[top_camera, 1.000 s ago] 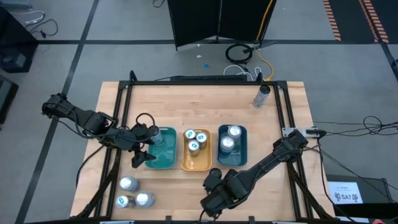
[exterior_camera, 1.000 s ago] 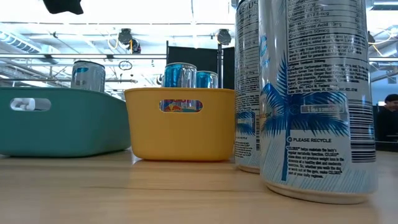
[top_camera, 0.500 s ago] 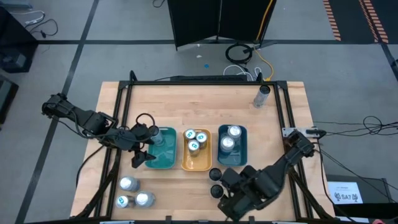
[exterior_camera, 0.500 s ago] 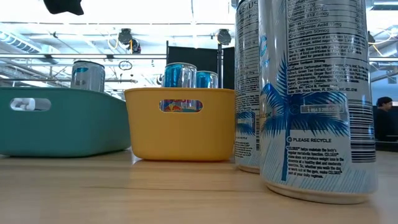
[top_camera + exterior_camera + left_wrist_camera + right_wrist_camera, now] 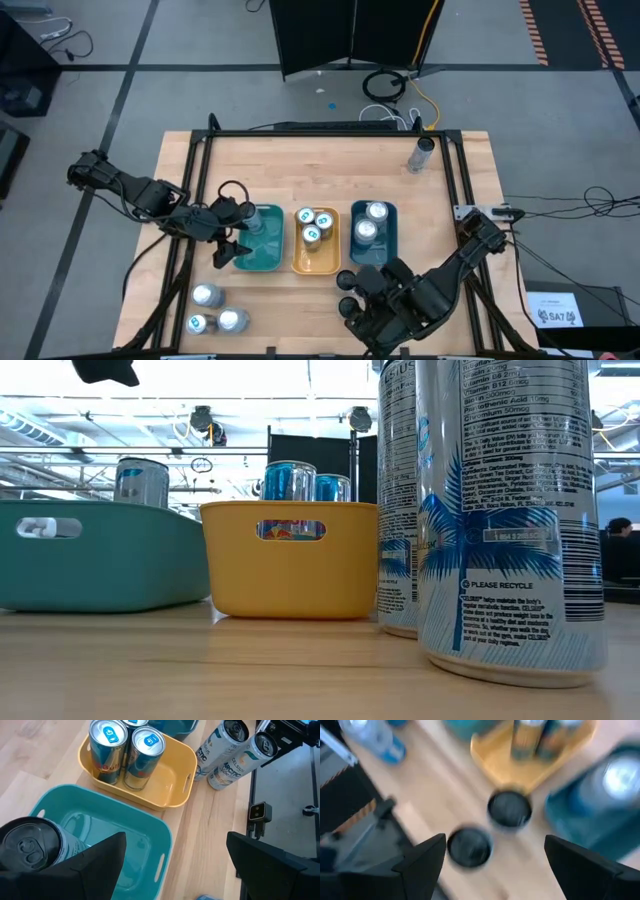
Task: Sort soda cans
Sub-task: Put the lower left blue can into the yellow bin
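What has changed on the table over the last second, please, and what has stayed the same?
The right arm's open gripper swung back toward the table's right, uncovering two dark-topped tall white soda cans standing near the front edge; it took hold of nothing. The left gripper stayed open over the teal plastic tray, by a can in it. The cans in the orange tray and blue tray, and the three front-left cans, kept their places.

The pale wooden table (image 5: 320, 170) carries three rectangular plastic trays in a row, teal (image 5: 262, 256), orange (image 5: 316, 262) and blue (image 5: 374, 255), three silver-topped cans (image 5: 215, 312) at the front left, two dark-topped white cans (image 5: 347, 291) and a clear bottle (image 5: 421, 154).
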### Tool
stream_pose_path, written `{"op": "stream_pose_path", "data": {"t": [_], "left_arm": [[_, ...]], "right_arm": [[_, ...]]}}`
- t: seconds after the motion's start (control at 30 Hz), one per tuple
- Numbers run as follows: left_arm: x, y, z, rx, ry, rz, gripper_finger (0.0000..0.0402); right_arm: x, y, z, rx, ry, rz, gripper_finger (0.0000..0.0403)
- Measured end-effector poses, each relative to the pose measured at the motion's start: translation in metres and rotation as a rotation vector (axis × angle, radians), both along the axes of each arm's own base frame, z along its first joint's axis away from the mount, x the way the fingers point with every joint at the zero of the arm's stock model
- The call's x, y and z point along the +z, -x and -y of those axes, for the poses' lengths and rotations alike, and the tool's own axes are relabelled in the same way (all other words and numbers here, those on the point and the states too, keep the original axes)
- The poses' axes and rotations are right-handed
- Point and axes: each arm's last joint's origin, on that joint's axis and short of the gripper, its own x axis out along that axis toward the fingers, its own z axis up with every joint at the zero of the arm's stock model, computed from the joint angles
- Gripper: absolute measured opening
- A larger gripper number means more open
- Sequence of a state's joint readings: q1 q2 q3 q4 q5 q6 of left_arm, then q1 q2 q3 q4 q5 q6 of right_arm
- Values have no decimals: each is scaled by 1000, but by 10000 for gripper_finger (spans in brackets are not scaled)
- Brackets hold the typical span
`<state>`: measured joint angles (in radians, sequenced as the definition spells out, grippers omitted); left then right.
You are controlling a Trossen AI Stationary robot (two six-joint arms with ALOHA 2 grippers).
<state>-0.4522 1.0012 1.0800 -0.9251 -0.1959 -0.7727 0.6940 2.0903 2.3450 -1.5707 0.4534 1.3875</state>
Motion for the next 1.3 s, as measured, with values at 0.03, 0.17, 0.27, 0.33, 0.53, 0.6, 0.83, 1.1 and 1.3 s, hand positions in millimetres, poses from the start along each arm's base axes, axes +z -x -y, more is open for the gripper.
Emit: {"op": "stream_pose_path", "data": {"t": [0.03, 0.17, 0.27, 0.33, 0.53, 0.6, 0.83, 1.1, 1.3], "left_arm": [[0, 0, 0, 0, 0, 0, 354], [0, 0, 0, 7, 1, 1, 354], [0, 0, -1, 25, -13, 9, 354], [0, -1, -1, 57, -20, 15, 354], [-2, -7, -3, 171, -139, 56, 354], [-3, -12, -3, 206, -163, 77, 354], [-12, -53, 14, 281, -74, 137, 354], [-32, -101, 39, 368, -3, -73, 354], [-37, -118, 52, 466, 39, -303, 354]], "right_arm": [[0, 0, 0, 17, 53, 25, 332], [-1, 7, 1, 78, 208, 57, 332], [-2, 23, 11, 78, 261, 46, 332], [-7, 39, 17, 62, 294, 42, 332], [-28, 102, 34, 46, 276, 146, 332], [-32, 122, 45, 55, 241, 227, 332], [-52, 173, 81, 160, 104, 367, 332], [-74, 209, 102, 260, -7, 453, 332], [-77, 222, 107, 316, -24, 461, 332]]}}
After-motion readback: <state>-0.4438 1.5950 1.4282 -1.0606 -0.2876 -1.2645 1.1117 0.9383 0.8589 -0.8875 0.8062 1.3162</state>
